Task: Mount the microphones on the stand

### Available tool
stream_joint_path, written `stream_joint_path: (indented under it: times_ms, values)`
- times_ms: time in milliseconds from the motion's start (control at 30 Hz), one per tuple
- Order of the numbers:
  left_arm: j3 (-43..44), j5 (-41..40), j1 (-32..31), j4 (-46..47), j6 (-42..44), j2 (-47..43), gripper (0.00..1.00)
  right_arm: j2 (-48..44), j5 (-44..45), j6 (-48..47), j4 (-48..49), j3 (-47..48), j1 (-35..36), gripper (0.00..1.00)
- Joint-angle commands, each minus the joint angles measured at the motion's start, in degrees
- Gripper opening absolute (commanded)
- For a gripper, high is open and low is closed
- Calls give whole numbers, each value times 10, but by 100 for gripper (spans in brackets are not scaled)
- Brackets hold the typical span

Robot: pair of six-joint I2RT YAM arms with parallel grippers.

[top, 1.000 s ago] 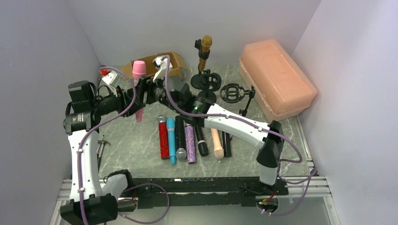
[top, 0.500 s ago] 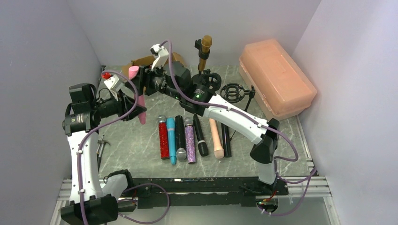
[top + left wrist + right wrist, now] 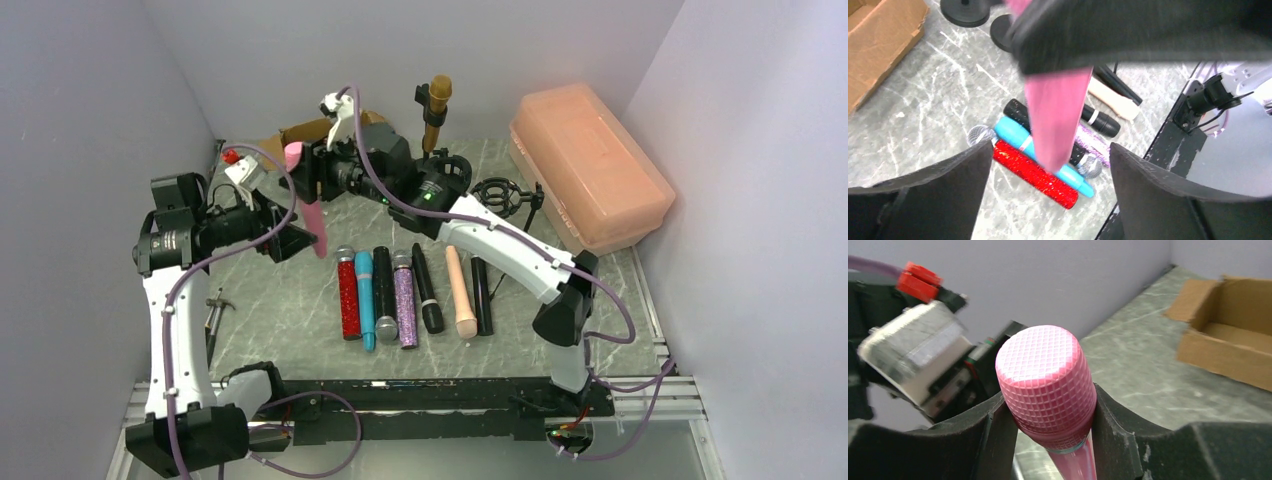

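Two pincers flank the pink stick microphone [image 3: 313, 210] above the table [image 3: 280, 300]: the right pincer [image 3: 1048, 422] pinches its mesh head, the left pincer [image 3: 1048, 150] stands spread around the handle. The rounded head may slip, dropping it.

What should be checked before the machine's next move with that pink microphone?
1. Right claw clamped on the pink microphone at its head: ok.
2. Left claw open, fingers not touching the handle: ok.
3. Grip firm enough on that rounded head: cannot tell.
4. Ring holder empty and ready to take it: ok.
5. Gold microphone upright on its own stand: ok.
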Motion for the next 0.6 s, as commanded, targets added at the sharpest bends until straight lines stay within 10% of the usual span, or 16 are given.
stream_joint_path:
  times_ms: [0, 567]
  values:
    - [37, -25, 0, -13, -10, 22, 99, -79, 46, -103, 8, -23, -29, 0]
    - [44, -93, 1, -39, 11, 51, 99, -271, 185, -266, 165, -249, -177, 0]
